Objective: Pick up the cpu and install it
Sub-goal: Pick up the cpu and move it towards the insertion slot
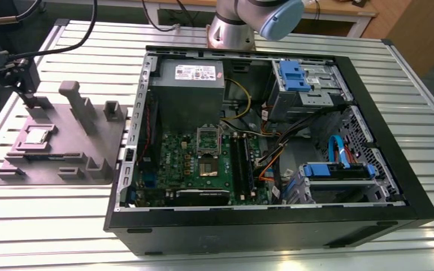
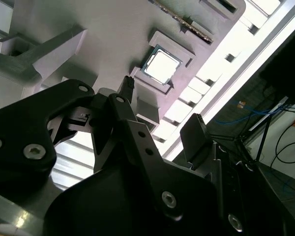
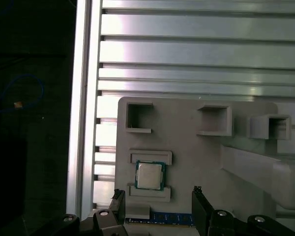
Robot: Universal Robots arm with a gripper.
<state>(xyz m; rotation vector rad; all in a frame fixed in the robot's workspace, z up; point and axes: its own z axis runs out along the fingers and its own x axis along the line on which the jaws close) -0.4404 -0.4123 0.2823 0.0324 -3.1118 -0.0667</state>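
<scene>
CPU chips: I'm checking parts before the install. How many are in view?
1. The cpu lies in a recess of the grey fixture plate, near the open gripper. No other sits in the motherboard socket.

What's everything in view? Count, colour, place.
small square silvery-grey cpu: 1, silver, in a tray pocket
moulded grey fixture tray: 1, grey, table, exterior view's left
thin blue-green circuit strip: 1, blue-green, tray edge near cpu
open black computer case: 1, black, exterior view's right of tray
green motherboard: 1, green, inside case
grey metal box with white label: 1, grey, inside case
blue plastic brackets: 2, blue, inside case
slatted aluminium table: 1, silver, under everything
robot arm: 1, silver, beyond case
black two-finger gripper: 1, open, over tray, clear of cpu
</scene>
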